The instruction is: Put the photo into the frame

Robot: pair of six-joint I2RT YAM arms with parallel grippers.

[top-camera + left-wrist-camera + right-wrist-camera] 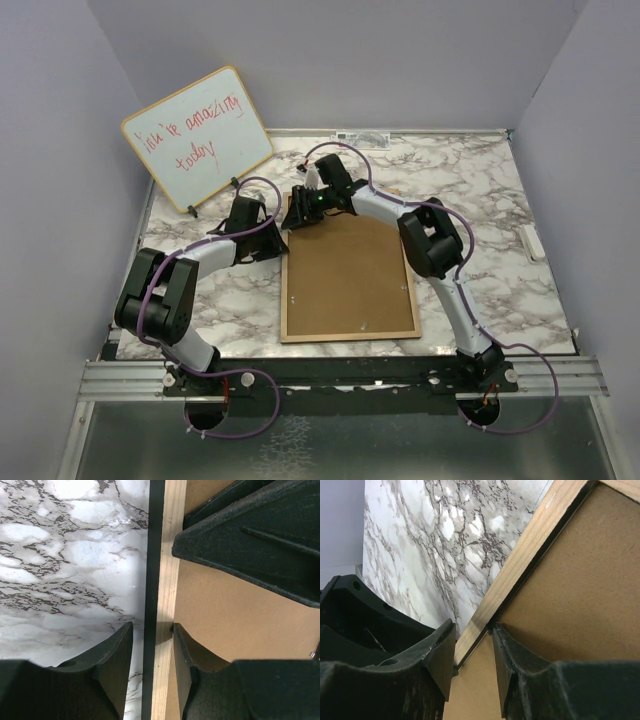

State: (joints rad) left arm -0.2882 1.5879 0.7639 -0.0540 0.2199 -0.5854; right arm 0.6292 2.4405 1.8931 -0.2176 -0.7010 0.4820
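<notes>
Lying on the table (480, 200): the frame (350, 335) is resting flat on the marble top with its light wood face turned up, and a plain brown board (345, 270) is filling its opening.
Frame against the hands: its far left corner is sitting right at the two grippers, and both are meeting it there from different sides.
Left gripper (152, 647): it is straddling the frame's left rail near that corner, with its jaws set narrow and not closed on the rail between them.
Left fingers: one finger (112, 665) is standing over the marble by the black outer edge, and the other (187, 670) is pressing at the rail's inner edge, over the brown board.
Right gripper (472, 642): it is reaching in from the far side and is also straddling a rail close to the corner with a narrow opening. Which rail it is, I cannot tell for sure.
Right fingers: the outer one (440, 655) is sitting on the marble side, and the inner one (507, 665) is lying on the board side, touching the wood.
Grippers to each other: they are standing just beside one another — whether they are touching, I cannot tell.
Whiteboard (197, 135): it is leaning at the far left, showing red handwriting, apart from the frame.
</notes>
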